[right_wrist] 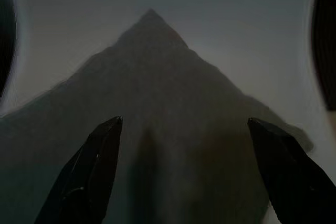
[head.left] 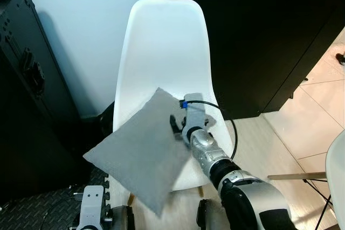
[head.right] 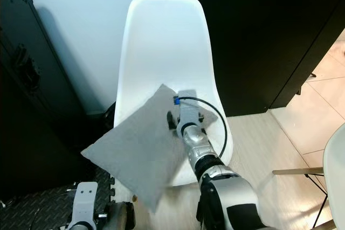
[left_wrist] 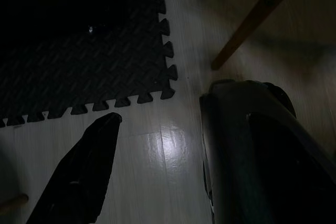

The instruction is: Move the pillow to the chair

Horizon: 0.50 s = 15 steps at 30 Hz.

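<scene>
The right end effector hangs just above the pillow, its two black fingers spread wide apart with nothing between them; the grey cloth lies beneath and ahead of the tips. The pillow is a flat square of soft, matte grey fabric, set corner-on like a diamond. Its far corner points away from the end effector toward the chair back, and its near half spills over the seat's front and left edge, so it lies only partly on the chair. The chair is a smooth white moulded shell with a tall rounded back, on slim wooden legs that are mostly hidden under the seat and pillow. From the head views the fingers themselves are hard to make out behind the silver wrist and its looping black cable.

The left end effector hangs low beside the robot, over pale glossy floor and near a dark ribbed foam mat with puzzle-cut edges. One finger is clear; the other side is a dark bulky shape, so I cannot tell how the fingers stand.
</scene>
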Motion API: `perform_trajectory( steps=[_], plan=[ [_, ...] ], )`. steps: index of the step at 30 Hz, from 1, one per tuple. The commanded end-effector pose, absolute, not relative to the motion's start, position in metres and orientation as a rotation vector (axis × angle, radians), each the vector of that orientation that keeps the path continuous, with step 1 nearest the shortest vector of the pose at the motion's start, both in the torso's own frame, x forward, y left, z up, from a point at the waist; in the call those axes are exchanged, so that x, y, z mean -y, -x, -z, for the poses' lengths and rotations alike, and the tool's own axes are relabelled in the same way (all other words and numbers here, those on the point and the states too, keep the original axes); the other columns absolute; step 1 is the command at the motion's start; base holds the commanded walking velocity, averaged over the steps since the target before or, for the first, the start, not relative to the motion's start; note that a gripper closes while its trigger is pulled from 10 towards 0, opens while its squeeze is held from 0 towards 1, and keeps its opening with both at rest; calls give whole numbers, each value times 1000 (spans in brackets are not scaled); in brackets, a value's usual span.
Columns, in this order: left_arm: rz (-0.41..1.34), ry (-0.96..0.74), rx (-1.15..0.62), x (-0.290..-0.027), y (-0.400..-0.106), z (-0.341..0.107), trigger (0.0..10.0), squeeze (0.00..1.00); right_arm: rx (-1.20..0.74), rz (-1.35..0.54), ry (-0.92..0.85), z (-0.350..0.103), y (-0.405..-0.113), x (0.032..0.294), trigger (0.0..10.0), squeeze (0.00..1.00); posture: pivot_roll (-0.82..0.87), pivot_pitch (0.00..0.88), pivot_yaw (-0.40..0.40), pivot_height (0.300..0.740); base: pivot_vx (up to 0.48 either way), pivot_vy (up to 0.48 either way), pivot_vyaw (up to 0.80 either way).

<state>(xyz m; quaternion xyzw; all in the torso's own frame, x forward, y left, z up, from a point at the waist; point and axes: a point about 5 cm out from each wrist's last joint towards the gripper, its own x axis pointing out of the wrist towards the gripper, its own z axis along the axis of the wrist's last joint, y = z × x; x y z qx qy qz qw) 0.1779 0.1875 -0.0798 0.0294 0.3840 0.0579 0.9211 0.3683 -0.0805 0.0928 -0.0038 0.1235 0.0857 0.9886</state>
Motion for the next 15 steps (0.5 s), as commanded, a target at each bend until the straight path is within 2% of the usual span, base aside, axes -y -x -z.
perform_trajectory(
  steps=[1,2,3,4,5,7,8,9,11,12,13,15],
  plan=[
    [-75,-49,-937,-177,-149,97,10000,0,-221,-266,-74,-96,-367,71,10000,859,154,99,-107,575,0,0,0],
    [-75,-49,-937,-177,-149,97,10000,0,-221,-266,-74,-96,-367,71,10000,859,154,99,-107,575,0,0,0],
    [-74,-49,-937,-177,-149,97,10000,0,-201,-329,-132,-99,-367,64,10000,780,154,100,-107,575,0,0,0],
    [-74,-49,-938,-177,-149,97,10000,0,-162,-445,-222,-106,-365,53,10000,459,153,104,-108,575,0,0,0],
    [-76,-48,-938,-177,-149,97,10000,0,-128,-579,-301,-112,-362,42,10000,267,153,100,-108,575,0,0,0],
    [-76,-48,-938,-177,-149,97,10000,0,-128,-579,-301,-112,-362,42,10000,267,153,100,-108,575,0,0,0],
    [-77,-47,-938,-177,-149,97,10000,0,-111,-753,-296,-115,-356,28,10000,0,154,102,-106,575,0,0,0],
    [-77,-47,-938,-177,-149,97,10000,0,-111,-753,-296,-115,-356,28,10000,0,154,102,-106,575,0,0,0],
    [-80,-45,-939,-177,-149,97,10000,0,-126,-1114,-111,-109,-334,6,10000,0,154,102,-108,575,0,0,0],
    [-80,-44,-939,-177,-149,97,10000,0,-148,-1230,15,-102,-325,1,10000,0,154,100,-109,575,0,0,0],
    [-81,-44,-939,-177,-149,97,10000,0,-166,-1309,102,-96,-319,-1,10000,0,154,99,-109,575,0,0,0],
    [-81,-44,-939,-177,-149,97,10000,0,-166,-1309,102,-96,-319,-1,10000,0,154,99,-109,575,0,0,0]
  ],
)
